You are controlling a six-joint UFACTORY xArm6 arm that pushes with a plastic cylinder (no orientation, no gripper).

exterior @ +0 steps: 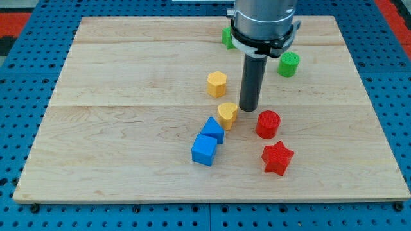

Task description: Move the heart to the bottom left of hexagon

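my tip (248,108) sits just to the view's right of the yellow heart (227,114), so close that it may be touching it; i cannot tell for sure. the heart lies to the view's left of my tip. the yellow hexagon (217,83) is above the heart, a little to the view's left and a bit apart from it. so the heart already sits under the hexagon, but more to the bottom right of it. i think it needs a push toward the view's left, and my tip is on the good side for that.

there is no claw on this arm, only a dark rod, so nothing is grabbed or let go.

the heart is small, yellow and chunky, with a flat top. its pointed end seems to aim down toward the view's bottom. right by it, at its lower left, are two blue blocks (209,141), and the upper one is about touching the heart. a push straight left might bump them. a red round block (268,124) and a red star (277,158) sit to the view's right on the wooden board (115,96).
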